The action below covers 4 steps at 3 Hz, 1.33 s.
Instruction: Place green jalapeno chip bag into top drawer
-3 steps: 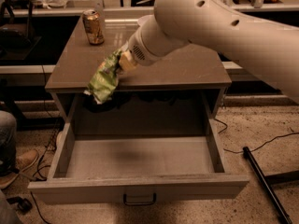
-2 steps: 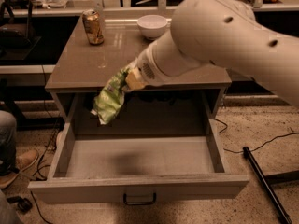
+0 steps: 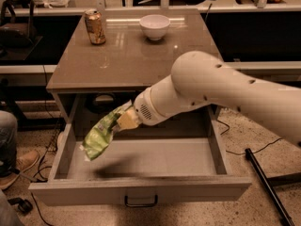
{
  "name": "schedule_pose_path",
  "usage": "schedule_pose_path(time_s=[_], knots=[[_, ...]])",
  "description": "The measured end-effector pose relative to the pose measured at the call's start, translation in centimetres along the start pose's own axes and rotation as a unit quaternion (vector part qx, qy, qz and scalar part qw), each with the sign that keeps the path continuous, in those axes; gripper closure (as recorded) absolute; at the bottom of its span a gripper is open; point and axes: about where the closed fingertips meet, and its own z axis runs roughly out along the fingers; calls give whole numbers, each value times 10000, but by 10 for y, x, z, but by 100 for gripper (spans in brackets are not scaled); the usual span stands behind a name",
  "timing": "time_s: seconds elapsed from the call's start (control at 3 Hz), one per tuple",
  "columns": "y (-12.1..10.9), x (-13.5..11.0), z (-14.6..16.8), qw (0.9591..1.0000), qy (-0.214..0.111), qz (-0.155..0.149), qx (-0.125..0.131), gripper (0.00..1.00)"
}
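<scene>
1 chip bag [image 3: 101,135] is clenched at its top end by the gripper [image 3: 126,121], hung below-left of it, over 1 open drawer [image 3: 141,188]. 1 can [image 3: 95,26] & 1 bowl [image 3: 155,26] are seen beyond the gripper, on the tabletop [image 3: 131,60].

Table [image 3: 127,60] carries can [image 3: 95,27], bowl [image 3: 154,26]; claw [image 3: 126,120] grips chip bag [image 3: 101,135] below front edge.

The hand [image 3: 126,120], over the left side of the open top drawer [image 3: 141,190], grips the green jalapeno chip bag [image 3: 100,136], which hangs above the drawer floor. A drink can [image 3: 95,26] and a white bowl [image 3: 154,26] stand on the desk [image 3: 131,62].
</scene>
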Motion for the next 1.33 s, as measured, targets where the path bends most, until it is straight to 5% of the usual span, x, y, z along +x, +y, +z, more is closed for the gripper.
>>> schedule_pose_path(time_s=[0.33,0.67,1.33], knots=[[-13,12,58,9989,-41,-188,-430,100],[-40,26,88,9990,-158,-216,-358,82],[-79,65,91,9990,-417,56,114,36]])
